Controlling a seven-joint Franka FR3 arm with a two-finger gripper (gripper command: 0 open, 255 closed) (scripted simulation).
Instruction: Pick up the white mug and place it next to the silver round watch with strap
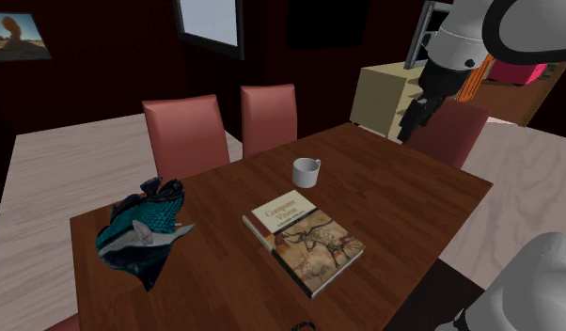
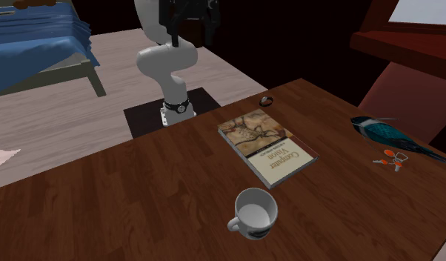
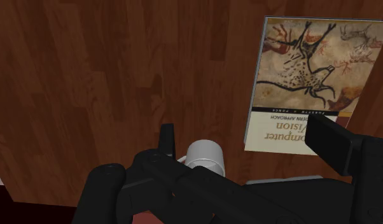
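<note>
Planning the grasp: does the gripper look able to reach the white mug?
Probably yes: the mug stands upright with bare table around it, the book lies apart, and the open gripper hangs above with nothing between.

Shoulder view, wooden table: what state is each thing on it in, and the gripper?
White mug: upright, empty, unheld.
Book with cave-painting cover: closed, flat, cover up.
Teal bird figure: lying on its side.
Small round watch: lying at the table edge.
Black two-finger gripper: open, empty, above the table.
</note>
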